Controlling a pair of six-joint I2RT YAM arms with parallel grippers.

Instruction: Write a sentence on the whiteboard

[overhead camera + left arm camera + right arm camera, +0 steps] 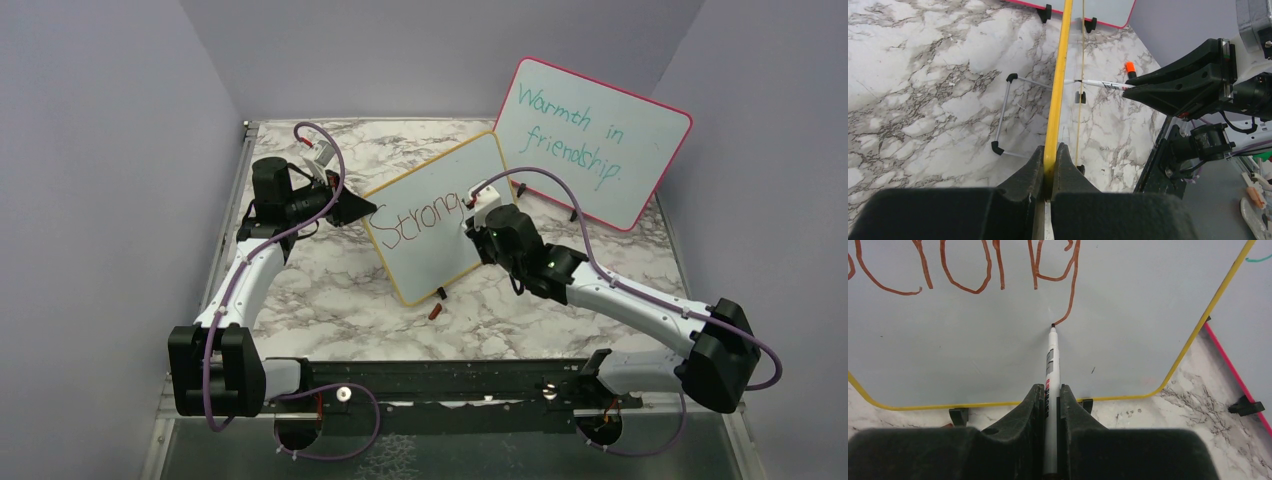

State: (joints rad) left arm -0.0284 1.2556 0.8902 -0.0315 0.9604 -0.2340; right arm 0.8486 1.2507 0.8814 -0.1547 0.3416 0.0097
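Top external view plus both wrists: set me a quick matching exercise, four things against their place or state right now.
1 left fingers
2 right fingers
3 marker
4 pink-framed board

A behind the whiteboard, teal writing
B shut on the marker
C tip touching the whiteboard
D clamped on the whiteboard's yellow frame

Pairs: 1-D, 2-B, 3-C, 4-A
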